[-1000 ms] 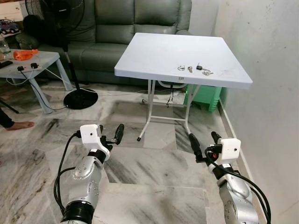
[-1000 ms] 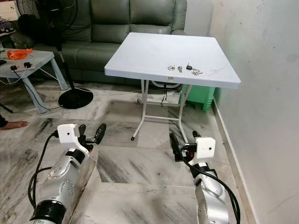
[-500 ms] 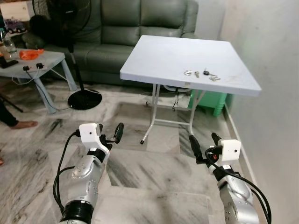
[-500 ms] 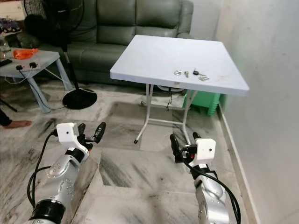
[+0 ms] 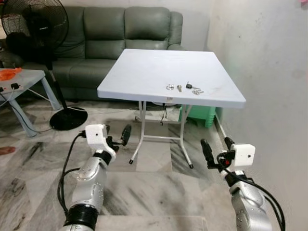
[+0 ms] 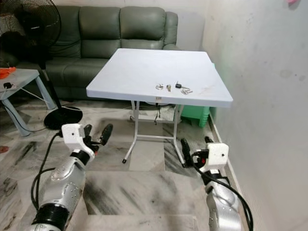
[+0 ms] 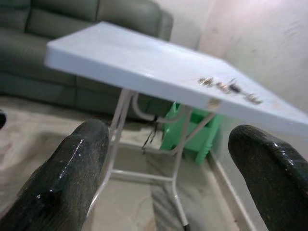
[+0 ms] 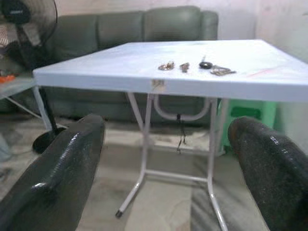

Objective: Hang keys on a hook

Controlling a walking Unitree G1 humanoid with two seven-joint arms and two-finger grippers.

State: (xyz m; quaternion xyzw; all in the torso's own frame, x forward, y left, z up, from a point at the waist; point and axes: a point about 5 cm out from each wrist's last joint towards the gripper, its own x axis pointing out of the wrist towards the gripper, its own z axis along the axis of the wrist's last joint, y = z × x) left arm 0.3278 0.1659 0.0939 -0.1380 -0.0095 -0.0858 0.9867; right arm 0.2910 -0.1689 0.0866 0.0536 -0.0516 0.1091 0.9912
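Note:
A small bunch of keys (image 5: pixel 183 88) with a ring lies near the front right edge of the white folding table (image 5: pixel 149 72). The keys (image 8: pixel 196 65) also show in the right wrist view, lined up on the tabletop, and more blurred in the left wrist view (image 7: pixel 229 87). My left gripper (image 5: pixel 117 134) is held in front of the table, open and empty. On the other side my right gripper (image 5: pixel 215 146) is also open and holds nothing. Both are well short of the table and a little above the level of its top.
A green sofa (image 5: pixel 101 43) stands behind the table, and a black standing fan (image 5: pixel 36 24) to its left. A green plastic stool (image 5: pixel 199 111) sits under the table's right side. The white wall (image 5: pixel 269 72) runs close along my right. A grey side table (image 5: pixel 21 77) stands at the far left.
The whole view has shifted as the camera moved: the table now sits more to the left and the wall takes up more of the right. Both grippers keep their open pose.

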